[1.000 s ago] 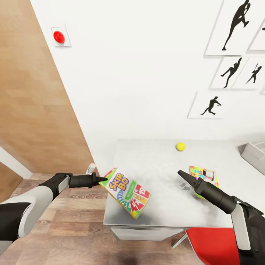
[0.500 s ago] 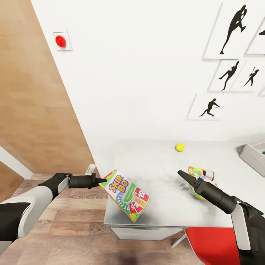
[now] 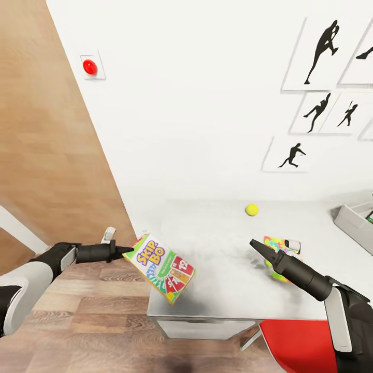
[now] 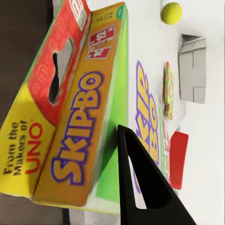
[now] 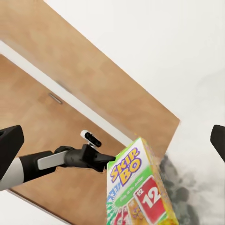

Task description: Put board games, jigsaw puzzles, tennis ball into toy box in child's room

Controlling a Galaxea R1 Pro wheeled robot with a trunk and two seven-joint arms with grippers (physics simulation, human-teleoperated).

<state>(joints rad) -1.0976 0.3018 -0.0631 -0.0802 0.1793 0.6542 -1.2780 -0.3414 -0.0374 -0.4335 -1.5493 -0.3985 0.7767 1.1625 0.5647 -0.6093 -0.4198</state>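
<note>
Pale grey and long, the table [image 3: 228,290] stands against a white wall, with wooden floor [image 3: 77,321] to its left and open room there. A light grey toy box [image 3: 355,223] sits at the table's far right edge, cut off by the frame.

A yellow and green Skip-Bo board game [image 3: 160,268] hangs tilted at the table's front left corner, half over the top and half past the edge above the floor. The left pincer [image 3: 126,250] grips the box at its upper left end; in the left wrist view one dark finger [image 4: 140,183] lies flat against the printed face of the box.

The right pincer [image 3: 255,245] hovers above the middle of the table, well apart from the game box, and its fingers stand wide open at the edges of the right wrist view.

A multicoloured jigsaw puzzle [image 3: 274,243] lies flat just beyond the right pincer, partly hidden by the arm. A small yellow-green tennis ball [image 3: 252,210] rests near the wall, well apart from both pincers, with bare tabletop around it.
</note>
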